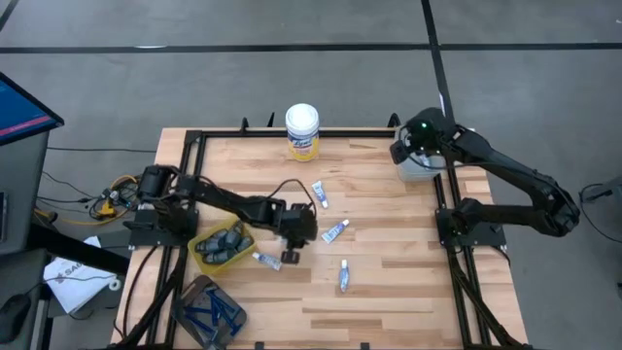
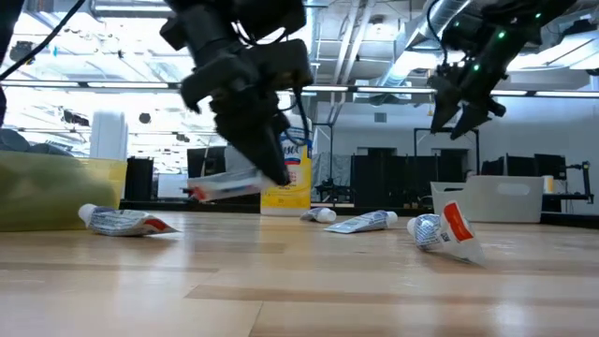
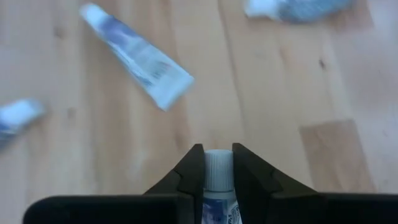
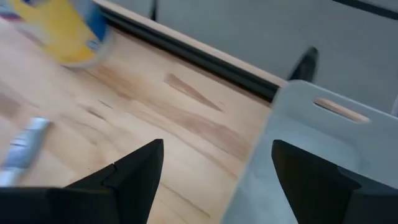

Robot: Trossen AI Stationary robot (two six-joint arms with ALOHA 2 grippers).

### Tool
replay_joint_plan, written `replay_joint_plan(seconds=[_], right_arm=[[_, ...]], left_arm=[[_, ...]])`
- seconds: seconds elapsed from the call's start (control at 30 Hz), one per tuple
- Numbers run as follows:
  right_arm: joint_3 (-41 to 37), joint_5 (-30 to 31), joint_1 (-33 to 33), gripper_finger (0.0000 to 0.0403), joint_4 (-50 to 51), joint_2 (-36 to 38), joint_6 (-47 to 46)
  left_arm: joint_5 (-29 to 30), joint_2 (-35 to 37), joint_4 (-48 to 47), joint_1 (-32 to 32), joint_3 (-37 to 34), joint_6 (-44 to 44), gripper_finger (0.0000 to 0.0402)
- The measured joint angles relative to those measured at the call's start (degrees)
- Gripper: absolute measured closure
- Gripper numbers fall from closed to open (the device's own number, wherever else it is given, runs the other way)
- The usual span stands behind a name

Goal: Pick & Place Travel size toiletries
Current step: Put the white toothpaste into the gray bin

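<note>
surface: pale wood table (image 1: 389,282) in a black frame, grey floor around | left gripper (image 3: 218,163) clamped on a white tube (image 3: 218,177) mid-table, lifted | more tubes (image 1: 335,231) loose nearby, chunky dark grey objects in yellow bin (image 1: 209,236) | right gripper (image 4: 217,165) spread wide over white bin (image 4: 311,155) | room: dim racks behind

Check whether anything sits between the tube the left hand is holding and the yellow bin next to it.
One loose tube does. The left hand is shut on a small white tube, and only bare wood and one loose tube lie toward the yellow bin.
</note>
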State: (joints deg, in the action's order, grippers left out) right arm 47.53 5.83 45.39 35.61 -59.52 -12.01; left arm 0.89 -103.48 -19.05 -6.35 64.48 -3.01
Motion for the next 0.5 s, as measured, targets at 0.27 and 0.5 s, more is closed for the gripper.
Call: replay_joint_plan(seconds=[0.27, 0.5], right_arm=[[0.0, -10.5, -0.1, 0.0112, -5.9, 7.6, 0.0], [0.0, -15.2, -3.2, 0.0112, -12.2, 12.1, 1.4]], left_arm=[[0.6, 4.5, 1.4, 7.3, 3.7, 0.3, 0.0350], [2.4, 16.2, 7.6, 12.4, 4.0, -0.9, 0.0349]])
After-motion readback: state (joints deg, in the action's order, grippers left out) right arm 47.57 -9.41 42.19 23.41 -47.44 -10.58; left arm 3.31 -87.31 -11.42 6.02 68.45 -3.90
